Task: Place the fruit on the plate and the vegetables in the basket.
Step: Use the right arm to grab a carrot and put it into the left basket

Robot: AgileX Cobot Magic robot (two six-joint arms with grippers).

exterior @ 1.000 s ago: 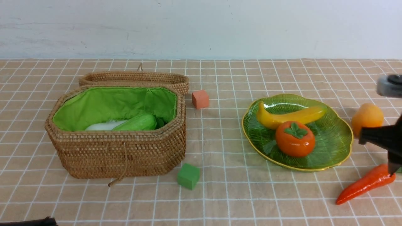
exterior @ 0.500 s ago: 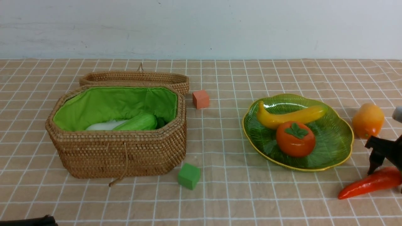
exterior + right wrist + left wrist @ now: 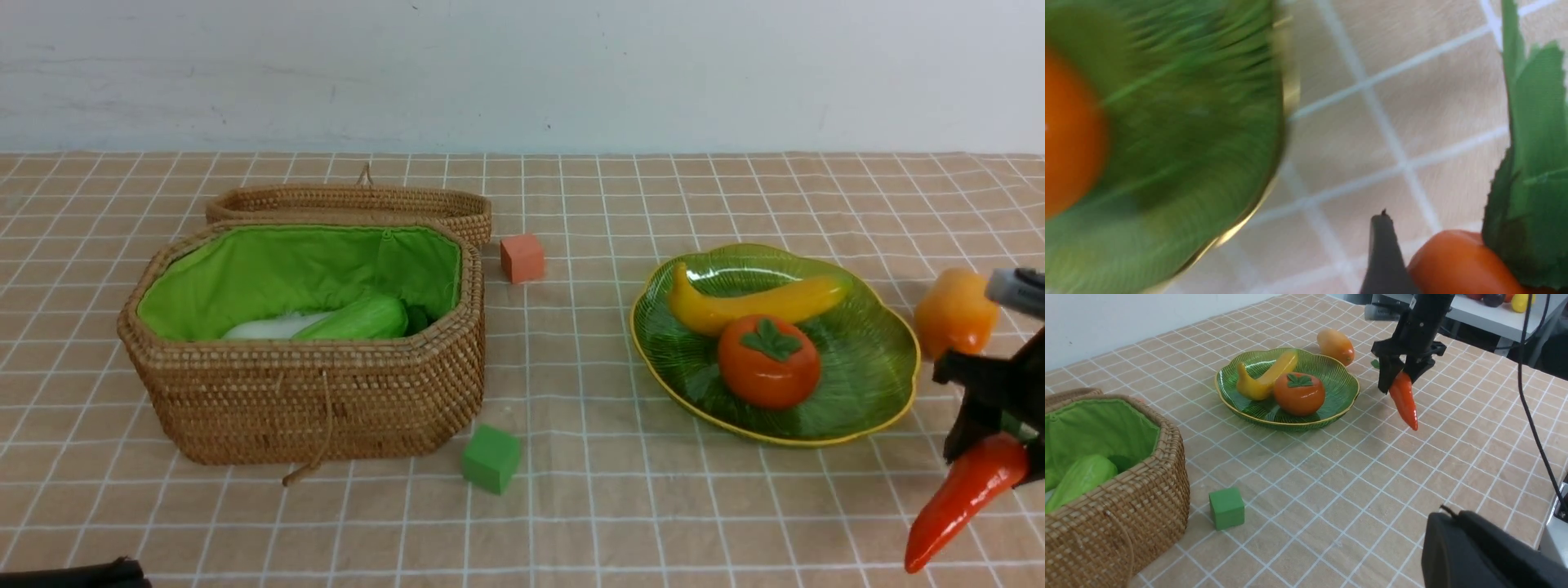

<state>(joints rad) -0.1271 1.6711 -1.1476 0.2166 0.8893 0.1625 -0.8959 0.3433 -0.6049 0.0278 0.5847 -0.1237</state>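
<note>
My right gripper (image 3: 992, 425) is shut on the thick end of the orange-red carrot (image 3: 963, 498), which hangs tip down above the cloth, right of the green plate (image 3: 865, 367). In the right wrist view one dark finger (image 3: 1384, 253) presses against the carrot (image 3: 1453, 261) beside its green top. A banana (image 3: 751, 306) and a persimmon (image 3: 767, 362) lie on the plate. The mango (image 3: 953, 312) sits on the cloth behind the plate's right edge. The open wicker basket (image 3: 310, 400) at the left holds a green gourd (image 3: 355, 320) and a white radish (image 3: 261, 328). My left gripper (image 3: 1453, 516) is shut and empty.
An orange cube (image 3: 521, 258) sits right of the basket's lid. A green cube (image 3: 490, 458) lies by the basket's front right corner. The lid rests behind the basket. Checked cloth covers the table between basket and plate.
The right gripper came down over the carrot, closed on its thick end and raised it. The carrot went from lying on the cloth to hanging tip down.
</note>
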